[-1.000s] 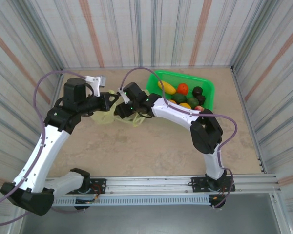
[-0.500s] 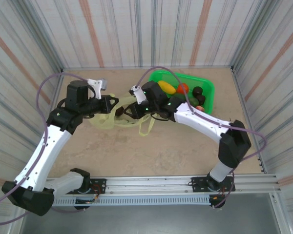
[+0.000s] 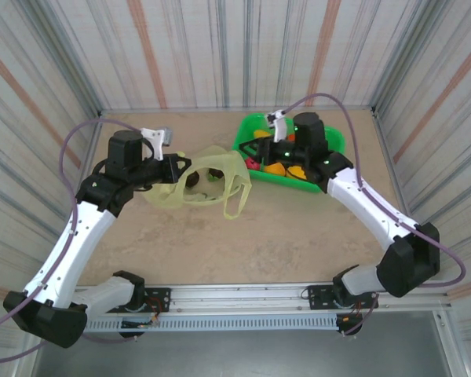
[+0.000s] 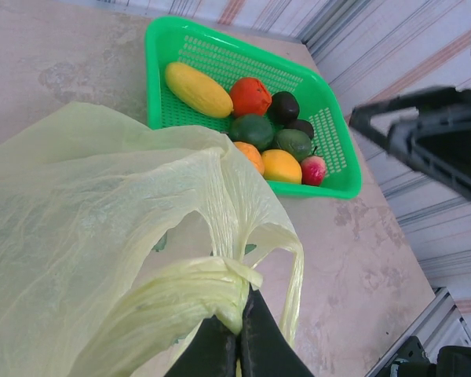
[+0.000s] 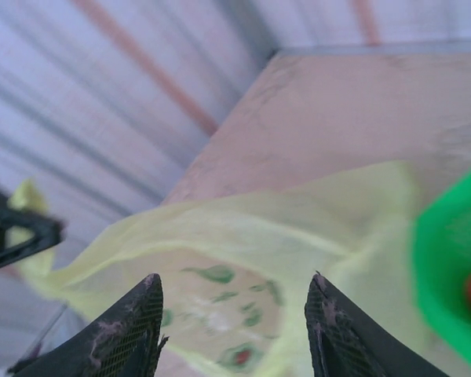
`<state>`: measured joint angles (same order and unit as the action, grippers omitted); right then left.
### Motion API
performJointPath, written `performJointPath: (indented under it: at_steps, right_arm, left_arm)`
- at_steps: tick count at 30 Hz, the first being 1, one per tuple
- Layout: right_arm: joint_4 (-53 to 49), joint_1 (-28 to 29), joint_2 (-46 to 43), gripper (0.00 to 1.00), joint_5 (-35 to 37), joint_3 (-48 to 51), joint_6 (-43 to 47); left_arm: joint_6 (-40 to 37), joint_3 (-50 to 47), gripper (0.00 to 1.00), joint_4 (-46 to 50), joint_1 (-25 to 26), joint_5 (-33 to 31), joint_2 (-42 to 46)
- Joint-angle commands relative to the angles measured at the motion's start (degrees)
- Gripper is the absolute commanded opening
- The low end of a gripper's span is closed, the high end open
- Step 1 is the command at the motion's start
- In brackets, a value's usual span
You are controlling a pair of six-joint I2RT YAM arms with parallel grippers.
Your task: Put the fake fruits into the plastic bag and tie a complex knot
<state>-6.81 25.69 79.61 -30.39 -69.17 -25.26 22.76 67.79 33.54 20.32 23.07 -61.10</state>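
- Bench (image 3: 243, 251): beige, with both arm bases at its near edge.
- Plastic bag (image 3: 190, 191): lies left of centre on the bench, well clear of the bases. Its mouth is raised and gapes to the right. One handle loop (image 3: 237, 198) trails down at the near right side.
- Left end effector (image 4: 235, 334): pinched tight on a bunched handle strip (image 4: 180, 294) at the bag's left side, lifting that edge.
- Bag contents: dark and green spots show through the open mouth in the top view. Cannot tell print from fruit.
- Right end effector (image 5: 231, 330): fingers spread wide, holding nothing. It hovers over the left corner of the green basket (image 3: 334, 140), just right of the bag mouth and pointing toward it.
- Green basket: far right of the bench, right beside the bag.
- Fake fruits in the basket: yellow mango (image 4: 198, 89) far left, with a red-orange fruit (image 4: 251, 96) and a dark mangosteen (image 4: 283, 106) beside it. Two green avocados (image 4: 253, 129), two oranges (image 4: 281, 166) and a red apple (image 4: 314, 169) lie along the near side.
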Motion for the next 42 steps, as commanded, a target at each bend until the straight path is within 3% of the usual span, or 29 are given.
performJointPath:
  at_steps: [1,3,5,11,14,29,42]
  right_arm:
    - [-6.5,-5.5,2.3,0.55,2.2,-2.2,3.1]
    - [-8.7,-8.1,5.7,0.69,9.1,-3.8,6.1]
    - [-10.8,-9.3,10.1,0.75,12.9,-7.2,9.2]
    - [-23.5,-9.4,27.4,0.73,20.4,-22.6,21.7]
    - [-24.9,-8.7,33.8,0.74,23.8,-27.3,25.1]
    - [-28.3,-7.4,53.8,0.81,29.7,-44.4,28.4]
    - [-36.7,-5.2,64.1,0.81,25.2,-59.2,31.3]
  left_arm:
    - [0.2,0.2,0.0,-0.6,0.0,1.1,0.8]
    - [0.1,0.1,0.0,-0.7,-0.1,1.6,0.7]
    - [0.0,0.1,0.0,-0.9,0.0,1.9,0.3]
    - [-0.5,1.9,0.0,-0.1,0.2,2.2,-1.5]
    - [-1.2,3.0,0.0,0.7,0.4,2.2,-2.6]
    - [-2.8,6.3,0.0,2.2,1.8,2.2,-7.9]
    - [-3.4,6.4,0.0,2.6,1.8,1.9,-8.9]
